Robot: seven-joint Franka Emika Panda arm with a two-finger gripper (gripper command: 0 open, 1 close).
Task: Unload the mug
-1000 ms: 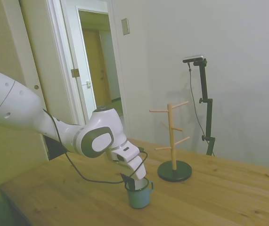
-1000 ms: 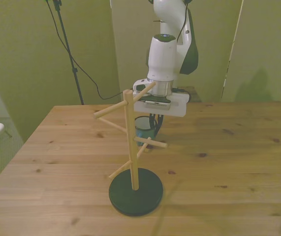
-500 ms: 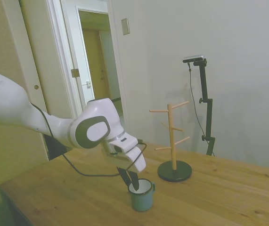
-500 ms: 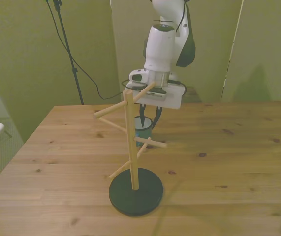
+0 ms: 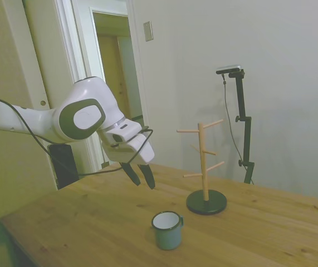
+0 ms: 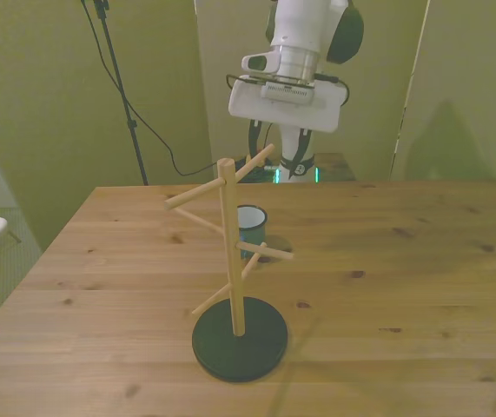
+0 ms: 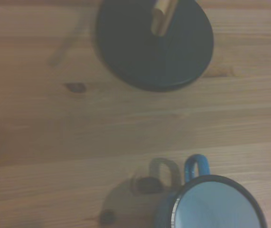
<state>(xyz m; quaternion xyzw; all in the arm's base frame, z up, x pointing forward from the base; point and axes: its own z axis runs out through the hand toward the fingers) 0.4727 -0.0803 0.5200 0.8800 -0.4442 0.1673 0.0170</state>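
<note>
The small blue-teal mug point(image 5: 167, 229) stands upright on the wooden table point(image 5: 92, 228), white inside showing, with nothing touching it. In the front view the mug point(image 6: 252, 224) is partly hidden behind the post of the wooden peg stand point(image 6: 228, 252). My gripper point(image 5: 139, 179) hangs open and empty in the air, well above the mug and off to the side view's left. From the front, the gripper point(image 6: 278, 155) is high above the mug. In the wrist view I see the mug point(image 7: 211, 204) from above and its loop handle point(image 7: 197, 166).
The peg stand point(image 5: 204, 161) on its dark round base point(image 5: 206, 202) stands a short way beyond the mug; its pegs carry nothing. The same base point(image 7: 154, 45) shows in the wrist view. A doorway and wall lie behind the table.
My gripper let go of the mug's rim, opened, and rose up and back from it. The mug stayed where it was on the table.
</note>
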